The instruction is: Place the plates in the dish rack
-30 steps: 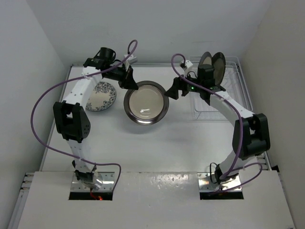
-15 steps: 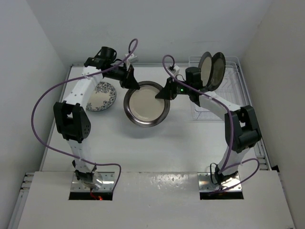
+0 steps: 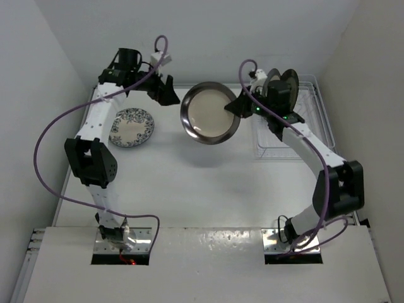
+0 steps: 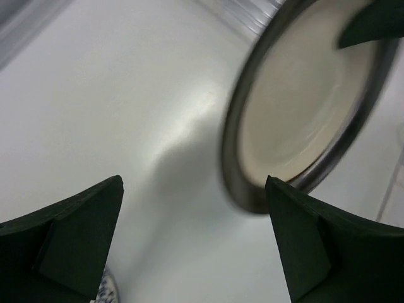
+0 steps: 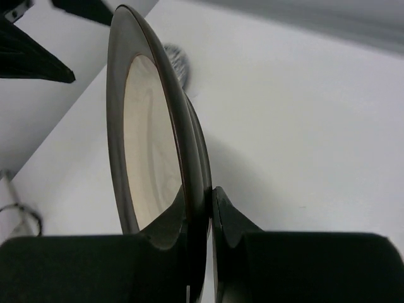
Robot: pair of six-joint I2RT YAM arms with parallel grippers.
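The right fingers (image 5: pixel 232 222) clamp the rim of a dark-rimmed plate (image 3: pixel 210 120), held in the air beside the dish rack (image 3: pixel 273 149) that the arm half hides; the left fingers (image 4: pixel 69 233) stand apart, empty.

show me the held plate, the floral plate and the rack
held plate (image 3: pixel 208 113): top view, cream centre
floral plate (image 3: pixel 131 127): top view, middle of the plate
rack (image 3: pixel 309 87): top view, bare wires near its far right corner
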